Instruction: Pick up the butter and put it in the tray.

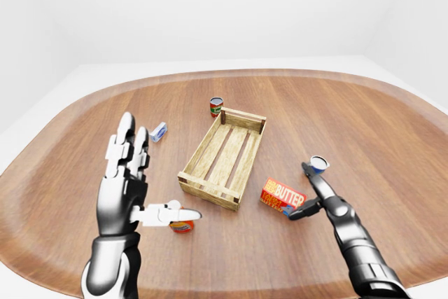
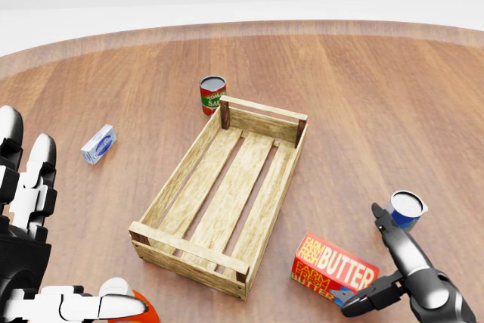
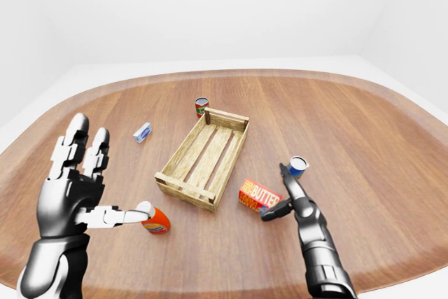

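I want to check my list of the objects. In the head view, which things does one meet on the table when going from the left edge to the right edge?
Left hand → small blue and white packet → red can → wooden tray → butter box → blue cup, with the right hand reaching in beside the butter box.

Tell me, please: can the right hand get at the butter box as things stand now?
Probably yes. The right hand is open beside the butter box, its thumb already at the box's near right corner. Nothing lies between them; the small blue cup stands just past the fingertip.
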Available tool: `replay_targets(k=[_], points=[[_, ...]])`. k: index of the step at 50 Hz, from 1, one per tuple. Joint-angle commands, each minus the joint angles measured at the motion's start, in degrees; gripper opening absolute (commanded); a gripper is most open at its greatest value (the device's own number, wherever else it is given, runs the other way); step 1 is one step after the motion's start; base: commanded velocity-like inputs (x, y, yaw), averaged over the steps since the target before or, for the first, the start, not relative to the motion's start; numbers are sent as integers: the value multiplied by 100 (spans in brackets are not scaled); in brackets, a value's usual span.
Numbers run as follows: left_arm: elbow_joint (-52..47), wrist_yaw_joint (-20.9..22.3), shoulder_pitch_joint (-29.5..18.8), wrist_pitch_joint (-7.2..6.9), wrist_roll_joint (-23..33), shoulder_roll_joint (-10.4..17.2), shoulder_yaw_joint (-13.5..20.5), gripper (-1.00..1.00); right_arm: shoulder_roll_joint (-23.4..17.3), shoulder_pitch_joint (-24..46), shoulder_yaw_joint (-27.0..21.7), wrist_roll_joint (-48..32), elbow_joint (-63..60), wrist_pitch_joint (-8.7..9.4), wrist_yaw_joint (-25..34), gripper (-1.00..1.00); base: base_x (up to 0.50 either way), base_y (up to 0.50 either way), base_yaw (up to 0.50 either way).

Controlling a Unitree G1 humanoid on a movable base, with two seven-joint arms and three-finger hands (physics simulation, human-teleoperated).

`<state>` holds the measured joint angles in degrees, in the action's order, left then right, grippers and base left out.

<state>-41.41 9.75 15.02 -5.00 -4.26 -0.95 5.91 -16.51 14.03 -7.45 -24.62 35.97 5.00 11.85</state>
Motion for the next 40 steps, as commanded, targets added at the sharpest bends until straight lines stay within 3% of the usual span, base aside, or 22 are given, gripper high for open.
replay_targets(k=[1,30,40], points=[[1,-1,-1,0,1,0,-2,100,60,-82,15,-99,-162,0,6,100,0,0,0],[-16,7,-31,0,-21,-2,51,100,48,325,130,33,827,0,-162,100,0,0,0],[-24,10,-19,0,-19,-10,51,100,10,865,255,114,2103,0,-400,100,0,0,0]])
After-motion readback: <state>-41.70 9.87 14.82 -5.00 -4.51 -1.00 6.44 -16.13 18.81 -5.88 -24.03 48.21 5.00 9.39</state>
